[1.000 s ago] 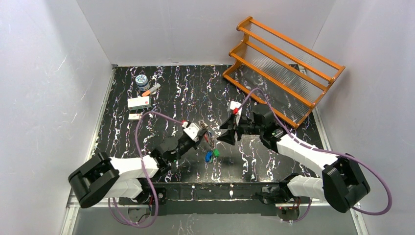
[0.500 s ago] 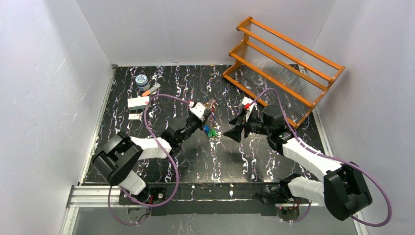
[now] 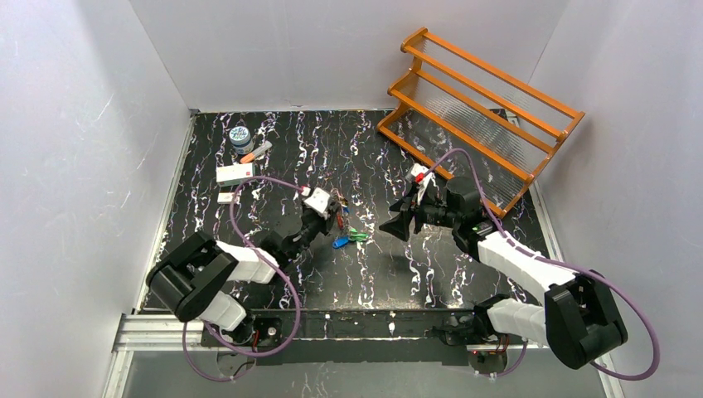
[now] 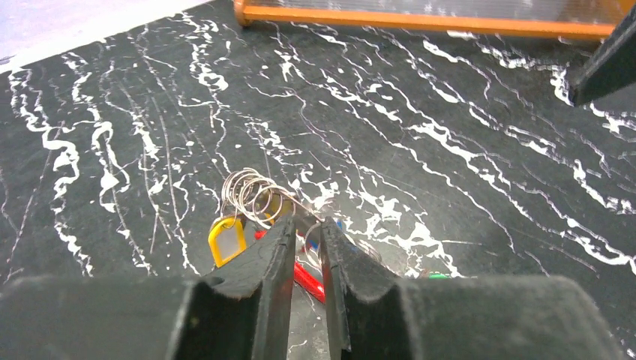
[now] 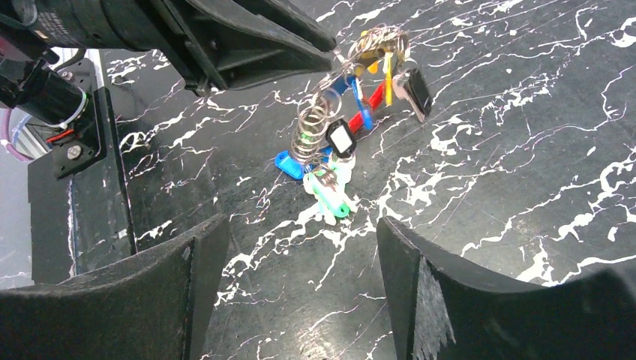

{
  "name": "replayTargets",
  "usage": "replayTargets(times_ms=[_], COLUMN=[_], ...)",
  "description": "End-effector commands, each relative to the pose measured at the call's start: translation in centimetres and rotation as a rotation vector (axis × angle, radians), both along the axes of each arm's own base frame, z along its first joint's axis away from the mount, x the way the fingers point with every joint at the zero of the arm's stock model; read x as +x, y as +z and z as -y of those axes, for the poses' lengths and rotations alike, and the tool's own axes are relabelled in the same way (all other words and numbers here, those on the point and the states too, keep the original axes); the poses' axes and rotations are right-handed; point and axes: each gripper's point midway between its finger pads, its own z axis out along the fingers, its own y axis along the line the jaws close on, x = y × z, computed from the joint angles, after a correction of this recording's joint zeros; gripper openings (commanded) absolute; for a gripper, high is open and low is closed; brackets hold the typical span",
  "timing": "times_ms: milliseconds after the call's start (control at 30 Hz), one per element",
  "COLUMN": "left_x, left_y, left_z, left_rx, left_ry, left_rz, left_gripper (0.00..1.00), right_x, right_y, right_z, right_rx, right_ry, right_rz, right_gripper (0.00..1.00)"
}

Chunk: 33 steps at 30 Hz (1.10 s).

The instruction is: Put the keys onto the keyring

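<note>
Black white-veined tabletop point(image 3: 273, 149) below the keyring point(image 5: 313, 124) | left fingers point(image 4: 274, 262) sitting almost together at its wire, holding it up | right fingers point(image 5: 427, 285) hovering spread wide, near it.

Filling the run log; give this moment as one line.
left gripper: nearly shut at keyring, holding it | right gripper: open, empty | keyring: held above table

We see the keyring point(image 5: 313, 120), coiled silvery wire bunched with yellow, red, blue and green tags, hanging from the left gripper; black-headed keys point(image 5: 412, 90) hang among them.
</note>
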Motion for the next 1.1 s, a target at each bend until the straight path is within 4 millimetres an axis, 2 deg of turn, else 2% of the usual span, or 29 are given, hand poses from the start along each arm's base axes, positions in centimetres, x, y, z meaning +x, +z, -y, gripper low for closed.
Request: replayTargets(times_ms=[0, 100, 133, 200, 300, 433, 533, 633, 833, 1067], left_x=[0.3, 0.1, 0.0, 0.0, 0.0, 0.3, 0.7, 1.0, 1.8, 2.8], left_y=[2.7, 3.2, 3.4, 3.9, 4.5, 4.9, 4.4, 3.5, 1.2, -2.1], left_z=[-2.5, -4.0, -4.5, -5.5, -6.7, -8.6, -10.7, -12.8, -17.2, -22.3], left_rx=[-0.071, -0.083, -0.087, -0.088, -0.088, -0.107, -0.112, -0.094, 0.004, 0.038], left_ry=[0.108, 0.155, 0.167, 0.194, 0.222, 0.266, 0.320, 0.384, 0.519, 0.763], left_rz=[0.065, 0.073, 0.075, 0.071, 0.063, 0.032, -0.002, -0.046, -0.139, -0.215], left_gripper=[0.29, 0.65, 0.73, 0.86, 0.97, 0.98, 0.98, 0.98, 0.98, 0.98], right_x=[0.4, 0.5, 0.5, 0.7, 1.0, 1.9, 3.0, 4.5, 8.5, 9.6], right_y=[1.1, 1.2, 1.2, 1.4, 1.3, 1.2, 0.7, 0.2, -2.1, -4.7], right_z=[-0.3, -0.3, -0.3, -0.2, 0.0, 0.7, 2.0, 4.2, 10.1, 15.1], right_rx=[0.035, 0.042, 0.044, 0.048, 0.054, 0.065, 0.070, 0.081, -0.012, -0.131], right_ry=[0.013, 0.011, 0.012, 0.007, -0.005, -0.043, -0.104, -0.207, -0.537, -0.808], right_rz=[0.027, 0.022, 0.019, 0.017, 0.006, -0.010, -0.024, -0.047, -0.059, -0.006], right_gripper=[0.80, 0.82, 0.83, 0.85, 0.90, 0.98, 0.99, 0.99, 0.99, 0.99])
